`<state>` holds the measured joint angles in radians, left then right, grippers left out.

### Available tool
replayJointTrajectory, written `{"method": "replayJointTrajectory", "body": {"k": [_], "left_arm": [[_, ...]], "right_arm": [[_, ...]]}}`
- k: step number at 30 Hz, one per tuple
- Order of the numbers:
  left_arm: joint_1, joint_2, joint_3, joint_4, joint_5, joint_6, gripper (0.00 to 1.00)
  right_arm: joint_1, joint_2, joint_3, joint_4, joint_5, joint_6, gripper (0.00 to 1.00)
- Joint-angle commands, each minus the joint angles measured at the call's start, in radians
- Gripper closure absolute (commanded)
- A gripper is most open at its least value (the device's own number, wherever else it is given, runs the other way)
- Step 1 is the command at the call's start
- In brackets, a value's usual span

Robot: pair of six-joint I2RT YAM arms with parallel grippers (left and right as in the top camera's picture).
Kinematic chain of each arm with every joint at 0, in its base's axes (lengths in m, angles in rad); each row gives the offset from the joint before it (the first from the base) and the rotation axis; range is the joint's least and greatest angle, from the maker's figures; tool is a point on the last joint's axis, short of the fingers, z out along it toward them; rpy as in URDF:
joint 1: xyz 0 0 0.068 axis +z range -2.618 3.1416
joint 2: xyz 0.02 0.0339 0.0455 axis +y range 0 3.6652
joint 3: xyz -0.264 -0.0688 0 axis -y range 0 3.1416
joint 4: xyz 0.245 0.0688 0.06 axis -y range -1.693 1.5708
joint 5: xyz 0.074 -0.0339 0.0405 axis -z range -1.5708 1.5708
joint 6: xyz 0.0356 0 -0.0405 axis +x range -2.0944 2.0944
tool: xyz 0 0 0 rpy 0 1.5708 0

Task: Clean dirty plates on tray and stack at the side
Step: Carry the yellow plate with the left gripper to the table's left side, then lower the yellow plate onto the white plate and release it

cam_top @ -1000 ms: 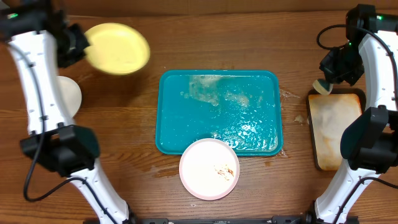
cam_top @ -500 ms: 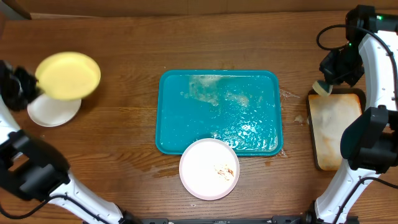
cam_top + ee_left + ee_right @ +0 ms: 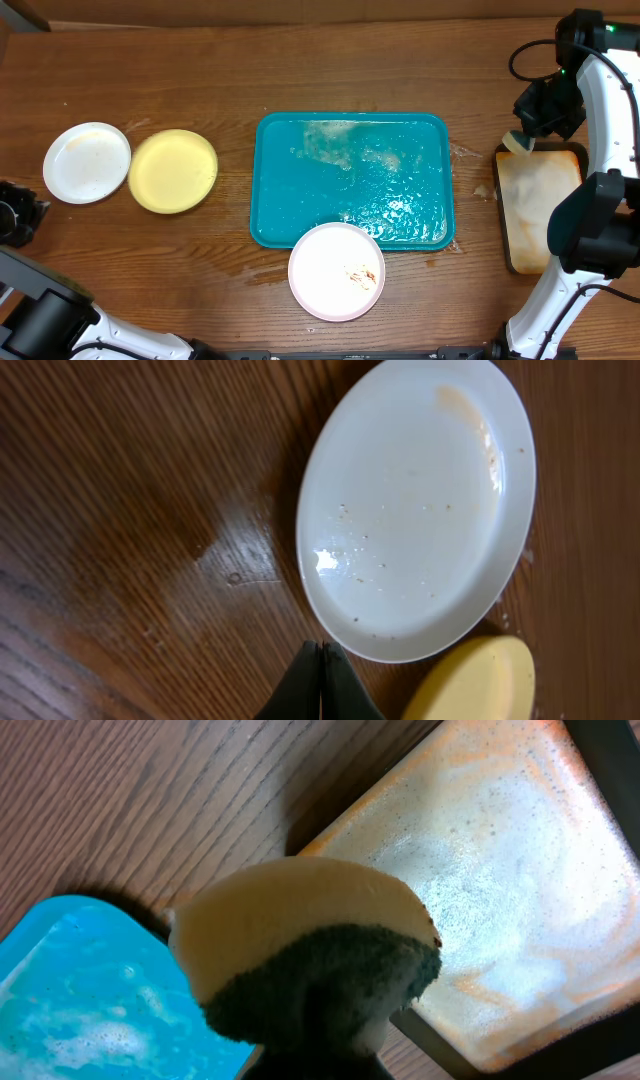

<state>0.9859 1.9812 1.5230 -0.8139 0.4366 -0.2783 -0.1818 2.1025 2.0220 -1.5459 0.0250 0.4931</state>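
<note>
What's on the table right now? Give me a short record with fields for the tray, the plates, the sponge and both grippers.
tray: teal tray, wet and foamy, no plate fully inside it
smeared white plate: brown smears, lying over the tray's near rim
side plates: left white plate and yellow plate, side by side on the table, not stacked
left gripper: shut, empty
right gripper: shut on the sponge, over a corner of the small foamy tray
</note>
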Motion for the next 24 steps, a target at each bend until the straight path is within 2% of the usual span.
{"method": "replayJointTrajectory", "body": {"k": [1, 4, 6, 9, 13, 17, 23, 24], "left_arm": [[-0.041, -0.039, -0.014, -0.003, 0.061, 0.002, 0.91], [-0.122, -0.039, -0.014, -0.030, 0.043, 0.033, 0.78], [-0.196, -0.039, -0.014, -0.051, 0.032, 0.048, 0.75], [-0.324, -0.039, -0.014, -0.081, 0.016, 0.090, 0.64], [-0.494, -0.039, -0.015, -0.125, -0.107, 0.099, 0.48], [-0.588, -0.038, -0.024, -0.120, -0.182, 0.096, 0.31], [-0.556, -0.013, -0.023, -0.087, -0.183, 0.091, 0.29], [-0.532, -0.012, -0.023, -0.090, -0.185, 0.098, 0.34]], "right_arm": [[-0.004, -0.045, 0.000, 0.003, -0.005, -0.004, 0.96], [-0.004, -0.045, 0.000, 0.003, -0.005, -0.004, 0.96], [-0.004, -0.045, 0.000, 0.002, -0.005, -0.004, 0.96], [-0.004, -0.045, 0.000, 0.002, -0.005, -0.004, 0.96], [-0.004, -0.045, 0.000, 0.003, -0.005, -0.004, 0.96], [-0.004, -0.045, 0.000, -0.001, -0.005, -0.008, 0.96], [-0.004, -0.045, 0.000, -0.005, -0.005, -0.030, 0.96], [-0.004, -0.045, 0.000, -0.003, -0.005, -0.030, 0.96]]}}
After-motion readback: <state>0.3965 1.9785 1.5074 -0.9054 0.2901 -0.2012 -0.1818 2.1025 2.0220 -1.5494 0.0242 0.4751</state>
